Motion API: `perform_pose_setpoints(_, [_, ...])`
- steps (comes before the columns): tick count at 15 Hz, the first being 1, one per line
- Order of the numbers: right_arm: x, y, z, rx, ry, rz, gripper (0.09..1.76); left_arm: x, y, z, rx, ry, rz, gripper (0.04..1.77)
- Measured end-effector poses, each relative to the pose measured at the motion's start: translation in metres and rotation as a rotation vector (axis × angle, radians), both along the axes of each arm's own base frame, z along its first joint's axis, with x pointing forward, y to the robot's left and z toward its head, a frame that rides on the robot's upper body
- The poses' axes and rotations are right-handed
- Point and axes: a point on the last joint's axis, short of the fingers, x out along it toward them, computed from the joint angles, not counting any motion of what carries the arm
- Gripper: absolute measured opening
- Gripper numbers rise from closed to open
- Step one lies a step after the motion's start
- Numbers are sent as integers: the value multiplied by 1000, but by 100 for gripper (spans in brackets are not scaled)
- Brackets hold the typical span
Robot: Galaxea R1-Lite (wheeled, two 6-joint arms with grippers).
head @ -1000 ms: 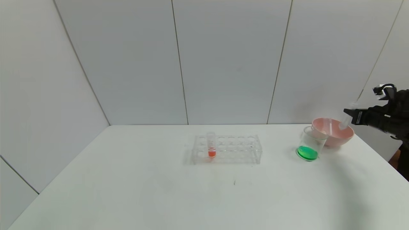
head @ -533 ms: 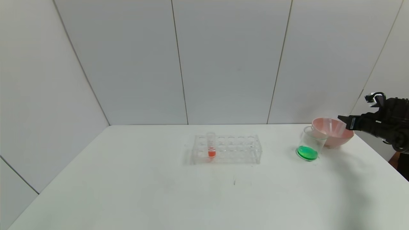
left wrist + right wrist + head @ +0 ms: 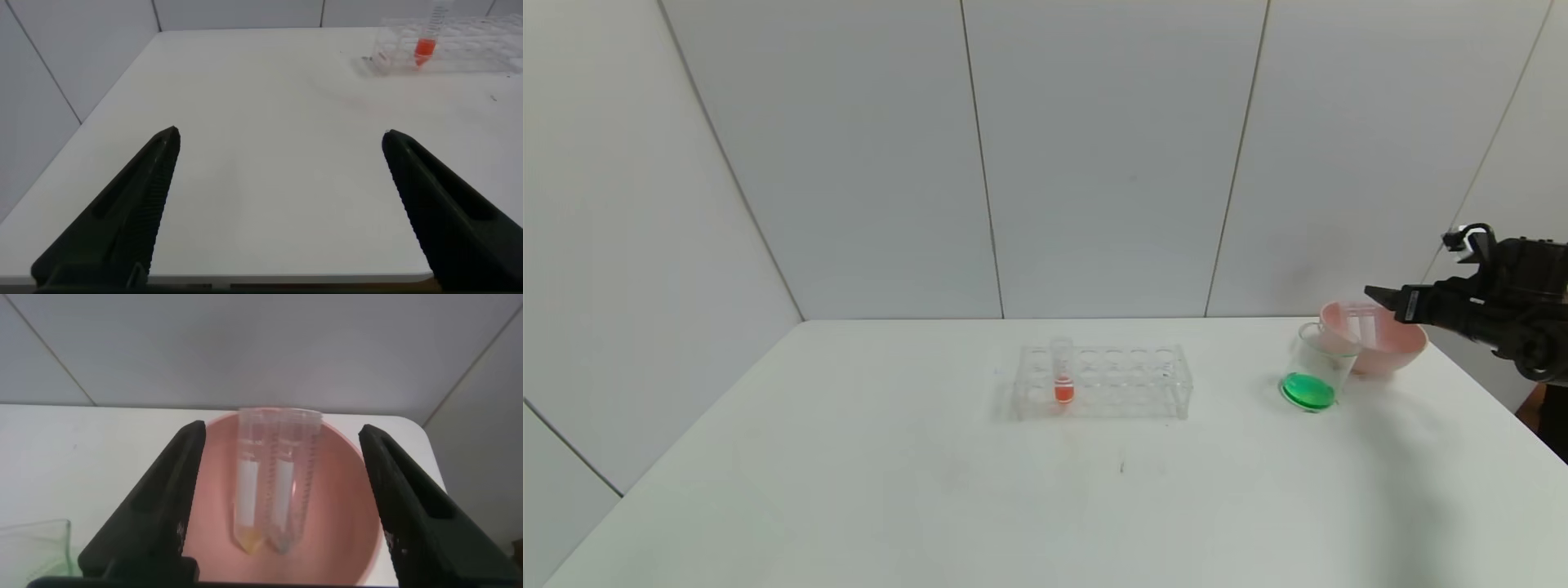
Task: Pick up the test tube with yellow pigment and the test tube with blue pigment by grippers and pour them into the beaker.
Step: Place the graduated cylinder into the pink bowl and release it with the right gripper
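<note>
The right gripper [image 3: 1376,292] has let go of the tube it held over the pink bowl [image 3: 1401,347] a second ago and shifted toward nine o'clock; its jaws now stand wide open, holding nothing. The arm reaches in level from three o'clock, above the bowl. Only the right wrist view shows two tubes lying side by side in the bowl: one with a yellow tint [image 3: 251,494], the other [image 3: 291,486] emptied. The beaker [image 3: 1316,367], holding green liquid, stands apart from the bowl. The left gripper [image 3: 278,204] hangs open over the bench [image 3: 849,457], far from the rack [image 3: 1104,380].
</note>
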Motion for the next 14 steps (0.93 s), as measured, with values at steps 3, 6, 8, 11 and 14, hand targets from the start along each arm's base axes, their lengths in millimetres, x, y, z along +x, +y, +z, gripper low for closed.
perform_pose_setpoints(3, [8,49,12,-14,-19,3,147,0,0,0,0,0,0,176])
perform_pose_setpoints(6, [6,114,29,26,-50,10,154,0,0,0,0,0,0,176])
perform_pose_setpoints(8, [-9,147,45,38,-73,36,158,0,0,0,0,0,0,176])
perform_pose_setpoints(11, [-51,171,69,42,-114,82,162,0,0,0,0,0,0,176])
perform_pose_setpoints(14, [-112,171,97,42,-204,92,165,0,0,0,0,0,0,176])
